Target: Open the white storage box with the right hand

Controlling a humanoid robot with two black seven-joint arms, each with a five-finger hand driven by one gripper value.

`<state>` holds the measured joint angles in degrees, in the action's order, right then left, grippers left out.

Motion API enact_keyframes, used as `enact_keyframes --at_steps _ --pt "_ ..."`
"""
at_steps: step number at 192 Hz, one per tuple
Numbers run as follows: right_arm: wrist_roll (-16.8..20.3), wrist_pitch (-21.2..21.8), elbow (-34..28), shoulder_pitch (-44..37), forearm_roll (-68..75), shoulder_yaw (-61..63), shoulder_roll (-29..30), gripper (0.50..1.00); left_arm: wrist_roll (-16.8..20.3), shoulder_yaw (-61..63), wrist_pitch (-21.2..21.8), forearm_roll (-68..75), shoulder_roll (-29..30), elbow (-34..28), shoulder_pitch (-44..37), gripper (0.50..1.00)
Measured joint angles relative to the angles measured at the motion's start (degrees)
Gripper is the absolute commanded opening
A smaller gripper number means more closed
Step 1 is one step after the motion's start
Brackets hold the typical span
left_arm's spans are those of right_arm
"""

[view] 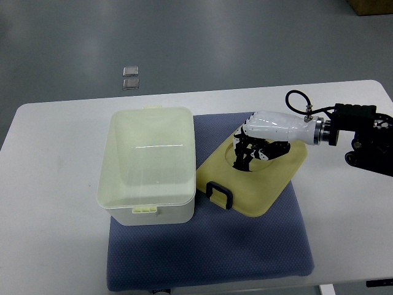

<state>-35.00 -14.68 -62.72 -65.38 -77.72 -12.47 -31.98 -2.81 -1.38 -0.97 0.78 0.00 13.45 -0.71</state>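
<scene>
Standing open on the left part of a blue mat (202, 258), the white storage box (148, 165) shows its bare interior — its long axis runs from twelve to six o'clock, with a small latch tab (145, 209) on the six o'clock rim and another on the twelve o'clock rim. Its lid (258, 178) lies off the box, just beside it at three o'clock, resting upside down on the mat. The lid is turned askew, its long axis running roughly from one to seven o'clock, and its black handle (220, 195) sits at the corner nearest the box.

From three o'clock the right hand (261, 138) reaches in over the lid. Its white back faces up and its dark fingers (245, 157) are curled downward, their tips touching the lid's inner face near the middle; whether they actually pinch the lid cannot be told.

The mat covers the middle of a white desk (49, 184), which fills most of the view. Beyond the desk at twelve o'clock is a grey floor (184, 37) — two small square plates (130, 77) are set into it, and a brown box corner (371, 6) shows at the upper right.
</scene>
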Motion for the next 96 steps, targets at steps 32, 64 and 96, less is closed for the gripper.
enact_keyframes --at_steps 32,64,96 --pt "0.00 -0.52 0.67 1.42 -0.06 0.00 0.63 0.887 0.00 0.03 0.00 0.00 0.00 0.00 0.01 1.000" --pt "0.00 -0.77 1.04 2.26 0.18 0.22 0.57 0.926 0.00 0.11 0.00 0.00 0.00 0.00 0.01 1.000" --pt "0.00 -0.79 1.36 2.34 0.30 0.40 -0.09 0.928 0.00 0.22 0.00 0.00 0.00 0.06 0.01 1.000"
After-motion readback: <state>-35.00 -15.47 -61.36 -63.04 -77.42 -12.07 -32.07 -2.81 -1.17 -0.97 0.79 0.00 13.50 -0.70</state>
